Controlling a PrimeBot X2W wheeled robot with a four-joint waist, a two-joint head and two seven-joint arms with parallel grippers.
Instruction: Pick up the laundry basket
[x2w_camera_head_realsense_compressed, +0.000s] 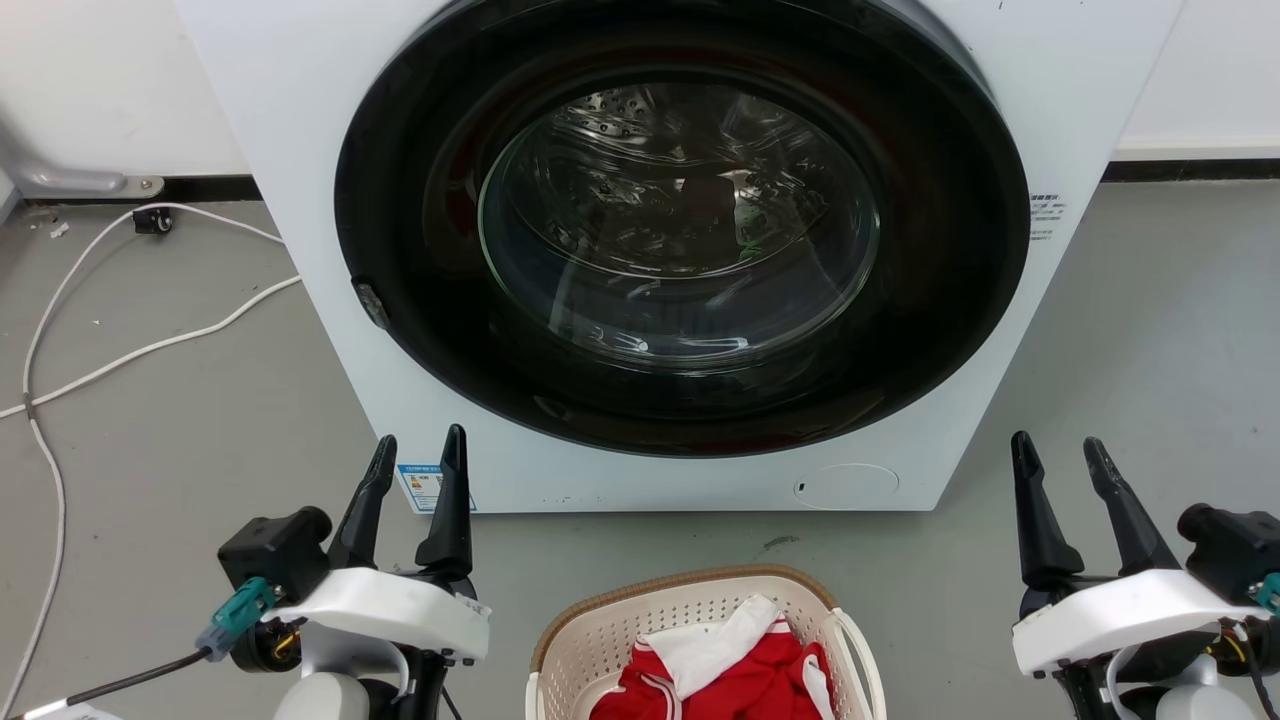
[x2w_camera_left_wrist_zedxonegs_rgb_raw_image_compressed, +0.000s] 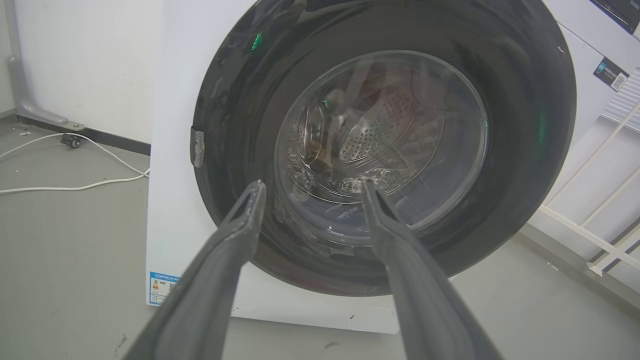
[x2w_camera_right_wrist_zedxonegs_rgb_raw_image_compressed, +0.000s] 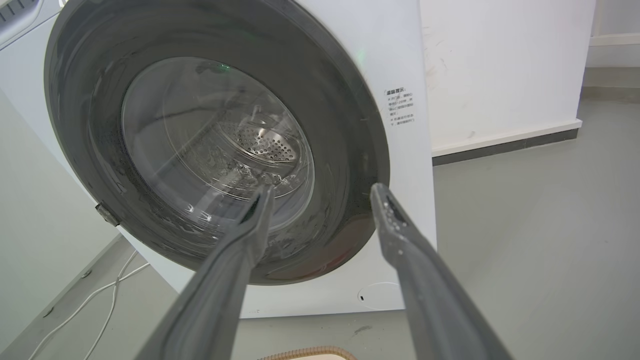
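Cream laundry basket cut off below; left end effector and right end effector spread, empty.

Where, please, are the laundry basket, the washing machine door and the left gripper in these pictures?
laundry basket (x2w_camera_head_realsense_compressed: 690, 574): head view, far brown rim.
washing machine door (x2w_camera_head_realsense_compressed: 680, 220): head view, glass window.
left gripper (x2w_camera_head_realsense_compressed: 420, 438): head view, midway between fingertips.
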